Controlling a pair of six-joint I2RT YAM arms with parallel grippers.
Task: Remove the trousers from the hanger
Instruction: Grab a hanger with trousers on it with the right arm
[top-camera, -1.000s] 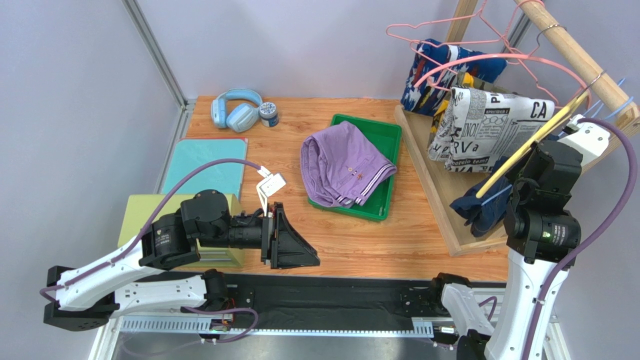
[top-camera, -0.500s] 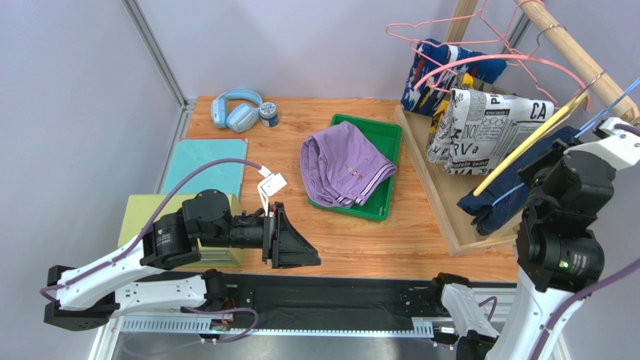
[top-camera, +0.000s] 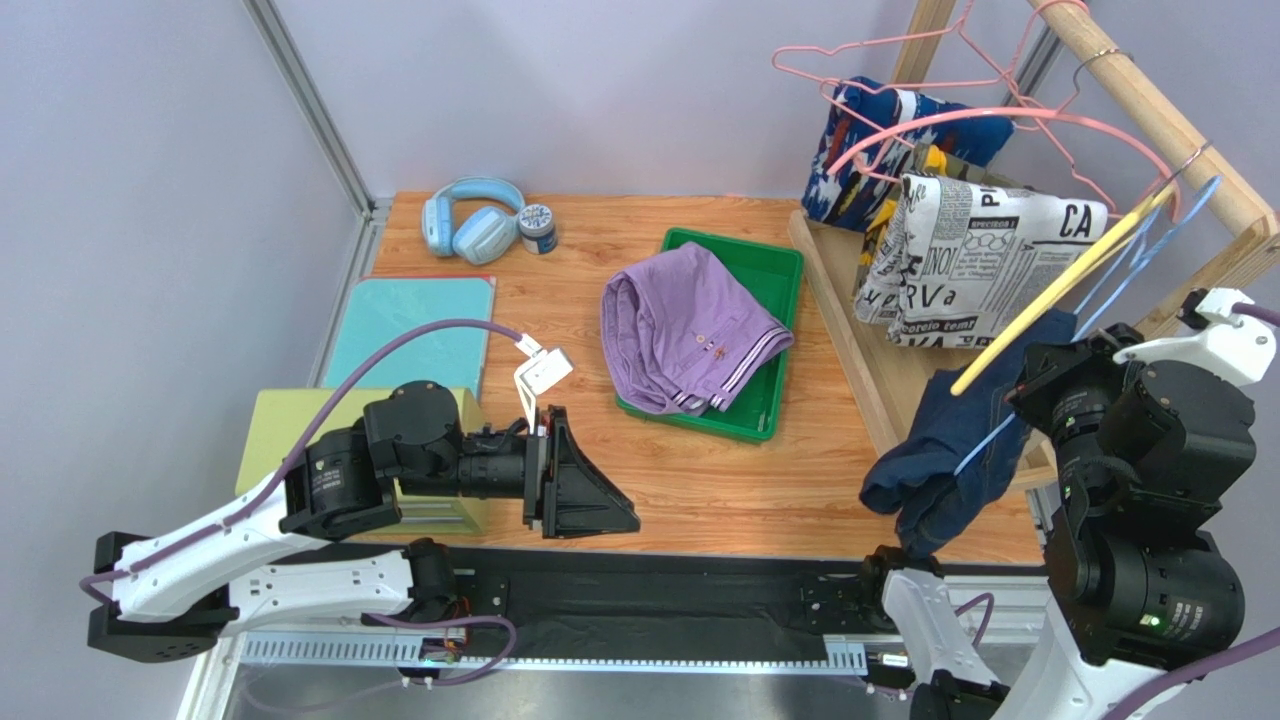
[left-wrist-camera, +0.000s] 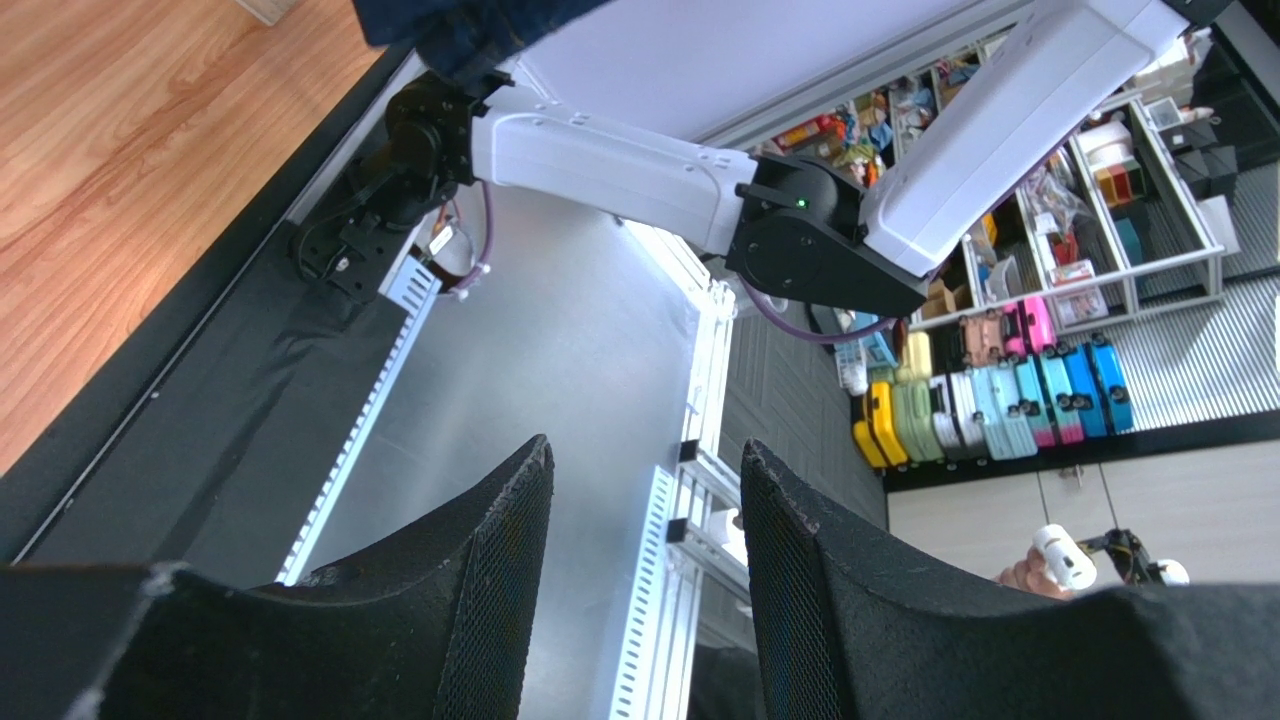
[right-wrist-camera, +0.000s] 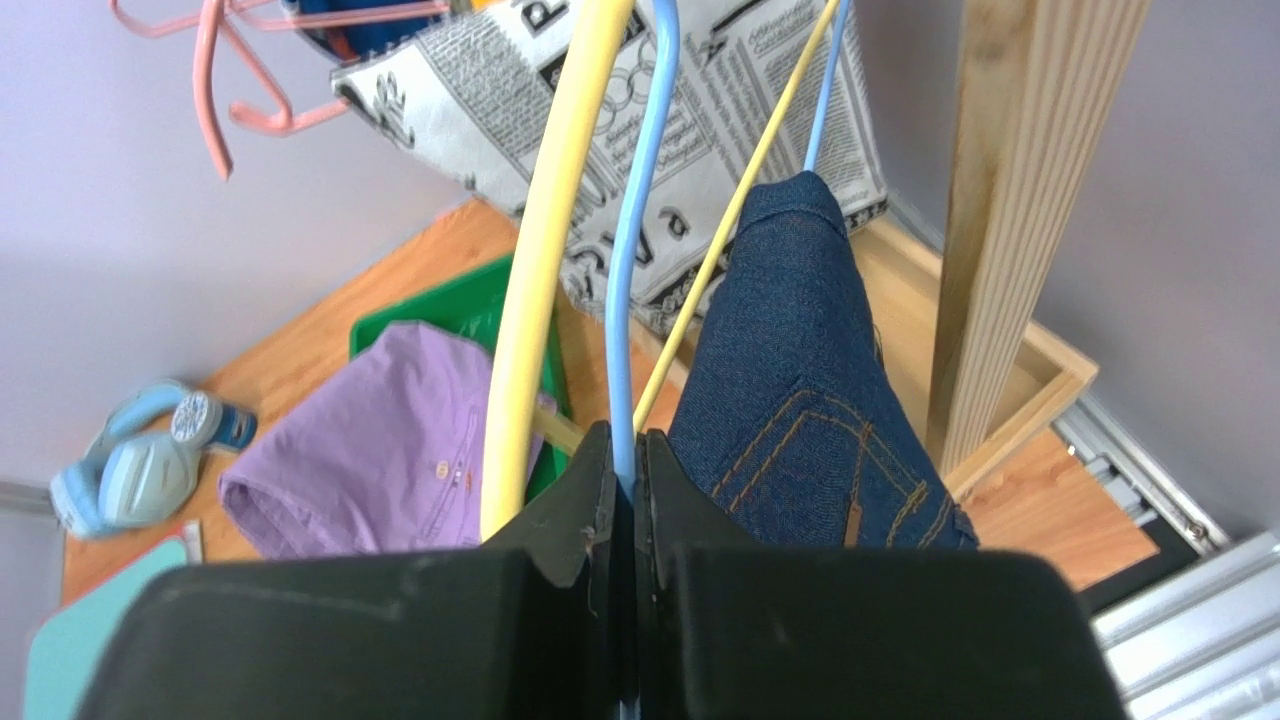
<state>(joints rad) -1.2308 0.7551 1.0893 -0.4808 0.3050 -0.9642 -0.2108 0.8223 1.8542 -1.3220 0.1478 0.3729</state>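
Observation:
My right gripper (right-wrist-camera: 628, 458) is shut on the wire of a blue hanger (right-wrist-camera: 649, 225). The dark blue denim trousers (right-wrist-camera: 796, 390) drape over that hanger and hang over the table's front right (top-camera: 939, 473). A yellow hanger (right-wrist-camera: 549, 225) runs just left of my fingers. The newsprint trousers (top-camera: 977, 255) and the blue-white-red print trousers (top-camera: 879, 143) hang on the rack behind. The purple trousers (top-camera: 684, 323) lie in a green tray (top-camera: 774, 263). My left gripper (left-wrist-camera: 646, 465) stands open and empty low over the table's near middle.
A wooden rack with a base board (top-camera: 872, 345) and a slanted pole (top-camera: 1165, 113) fills the right side and carries pink hangers (top-camera: 902, 68). Blue headphones (top-camera: 470, 218), a small jar (top-camera: 538, 228), a teal mat (top-camera: 409, 330) and a yellow-green block (top-camera: 301, 420) lie at the left.
My right arm has drawn back toward the near edge with the blue hanger, and the denim trousers have swung off the rack base to the table's front. The left arm has not moved.

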